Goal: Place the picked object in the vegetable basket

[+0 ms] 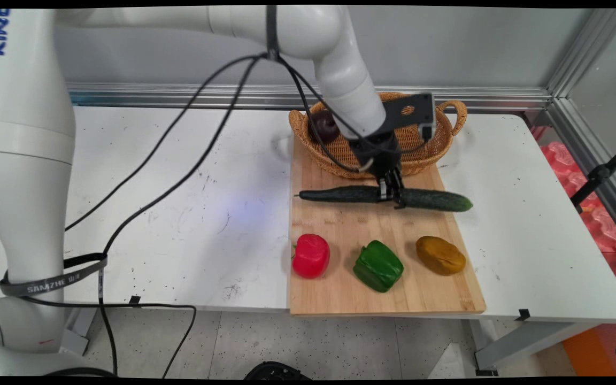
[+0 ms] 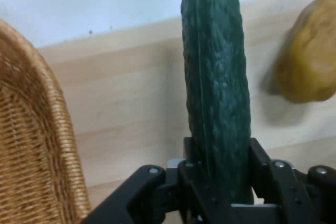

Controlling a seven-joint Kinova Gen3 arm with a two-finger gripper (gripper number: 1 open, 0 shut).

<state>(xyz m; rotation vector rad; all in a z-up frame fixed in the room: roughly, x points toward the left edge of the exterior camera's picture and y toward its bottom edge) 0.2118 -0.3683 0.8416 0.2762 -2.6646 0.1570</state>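
A white bench [image 1: 222, 214] carries a wooden cutting board [image 1: 372, 289] on its right half. At the board's far edge sits a wicker basket [image 1: 425, 149] holding a dark purple fruit [image 1: 325, 127]. A cucumber [image 1: 340, 194] lies across the board, left to right, clamped mid-length by the pincer [image 1: 391, 193]. Along the near side sit 3 items: red pepper [image 1: 311, 255], green pepper [image 1: 378, 266], brown potato [image 1: 440, 255].

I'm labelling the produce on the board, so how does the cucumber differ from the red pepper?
The cucumber is long, slim and dark green; the red pepper is short, blocky and bright red. The cucumber lies across the cutting board just in front of the basket, while the red pepper sits at the board's near left. The gripper is shut on the cucumber; the red pepper lies untouched. Both rest on the board.
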